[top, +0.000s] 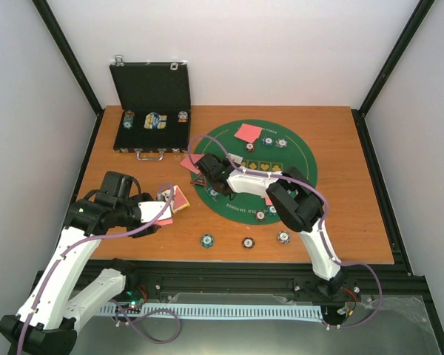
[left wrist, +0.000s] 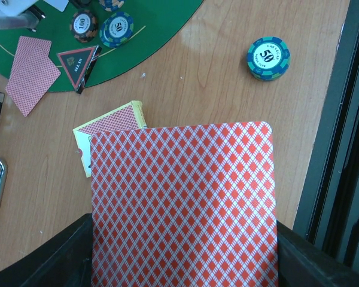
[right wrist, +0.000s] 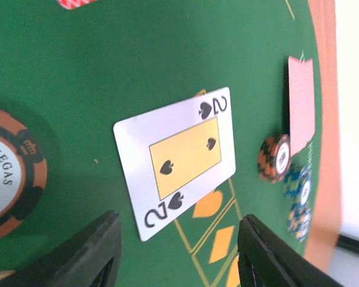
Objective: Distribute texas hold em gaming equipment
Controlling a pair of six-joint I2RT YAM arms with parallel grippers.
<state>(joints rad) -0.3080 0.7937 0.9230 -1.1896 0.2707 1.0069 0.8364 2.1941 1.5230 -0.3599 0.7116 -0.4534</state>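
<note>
Holding a deck of red-backed playing cards point(left wrist: 182, 209) flat, the left gripper point(top: 167, 198) has its jaws held well apart by the deck's near end. The deck sticks forward from the gripper and fills most of the left wrist view. This gripper hangs over bare wood, just off the near-left rim of the round green felt mat point(top: 296, 148).

Under the held deck, on the wood: a yellow-edged card pack point(left wrist: 110, 127) with the same red back, partly hidden. Also off the mat, near side: a blue striped poker chip point(left wrist: 268, 58) marked 50.

Right gripper point(right wrist: 178, 222): fingers point(right wrist: 99, 251) spread apart, nothing between the pads. It sits low over the left part of the mat. A face-up two of spades card point(right wrist: 176, 161) lies flat on the felt just ahead of the fingertips. Its near corner reaches into the gap and appears to touch neither finger.

At the mat's left rim:
- black red-edged triangle marker point(left wrist: 78, 63), tip hanging over the rim
- two overlapping red-backed cards point(left wrist: 29, 73) beside it, partly off the felt
- brown striped chip point(left wrist: 82, 25) and a second blue striped chip point(left wrist: 116, 28), side by side on the felt
</note>
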